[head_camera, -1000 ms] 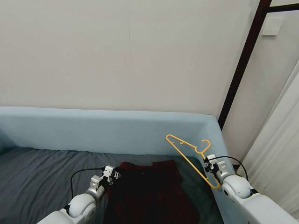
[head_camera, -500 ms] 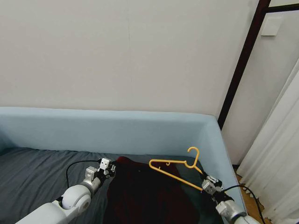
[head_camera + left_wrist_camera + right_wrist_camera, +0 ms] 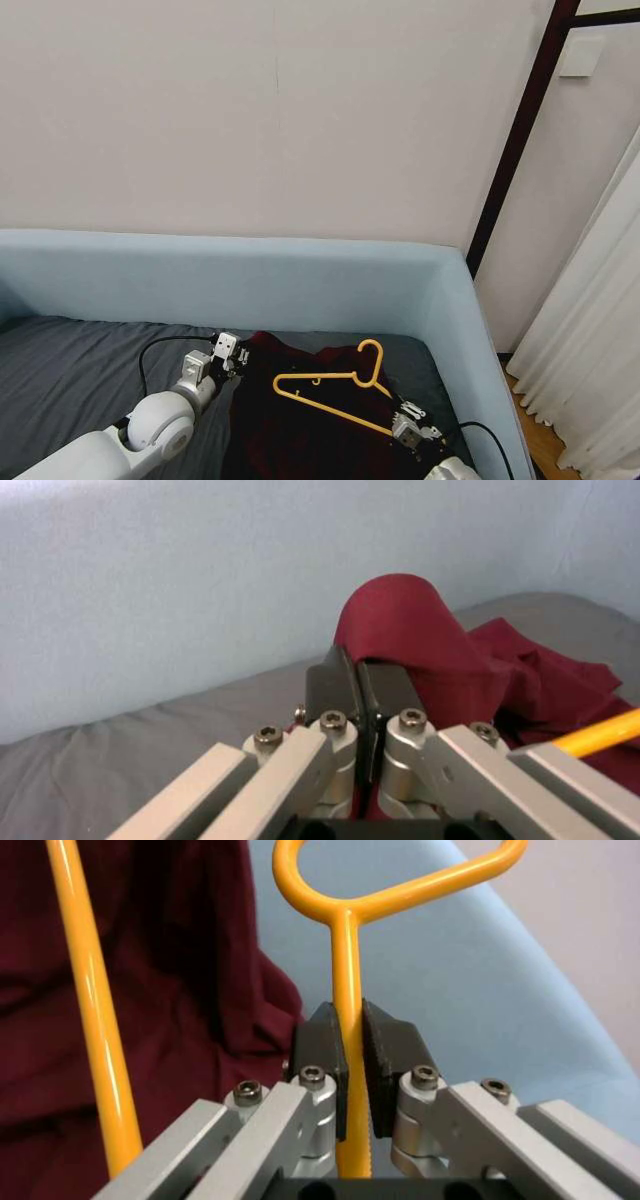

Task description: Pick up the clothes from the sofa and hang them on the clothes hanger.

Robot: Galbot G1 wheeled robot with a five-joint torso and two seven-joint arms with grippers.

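A dark red garment lies on the grey seat of the sofa. My left gripper is shut on an upper edge of the garment, lifting a fold of it off the seat. My right gripper is shut on one shoulder of a yellow clothes hanger, just below its hook. The hanger hangs tilted over the middle of the garment, hook toward the sofa's right arm.
The light blue sofa back runs behind the garment, and its right arm borders it closely. A dark door frame and white curtain stand to the right. The grey seat to the left is bare.
My right gripper has swung the hanger down and left, from beside the sofa's right arm to over the garment. My left gripper has moved up and back with the garment's edge.
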